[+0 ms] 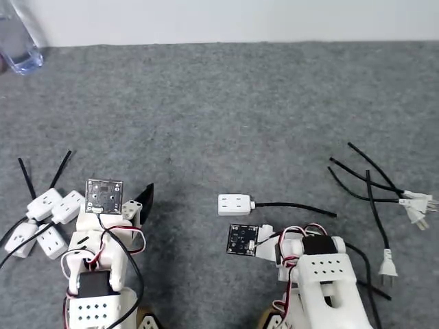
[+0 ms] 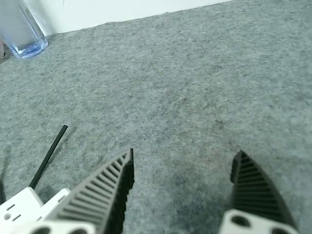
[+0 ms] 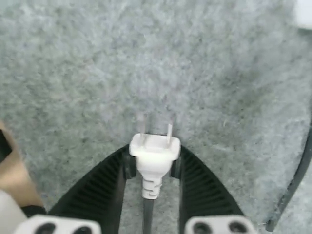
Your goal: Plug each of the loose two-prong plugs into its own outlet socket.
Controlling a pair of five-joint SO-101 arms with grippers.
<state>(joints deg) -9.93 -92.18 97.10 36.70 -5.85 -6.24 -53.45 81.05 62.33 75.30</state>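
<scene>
Plug (image 3: pixel 154 153), pinched between the jaws of the right claw (image 3: pixel 154 157), prongs pointing left over the carpet (image 3: pixel 97 58). The socket (image 1: pixel 234 204) lies just ahead, long axis crosswise. Left claw (image 2: pixel 185 156) gapes empty, farther from it.

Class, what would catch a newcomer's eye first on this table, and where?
The white two-prong plug clamped in the right gripper, prongs pointing out over the grey mat, stands out. Next come the lone outlet socket mid-table, the cluster of sockets at the left and the loose plugs at the right.
</scene>
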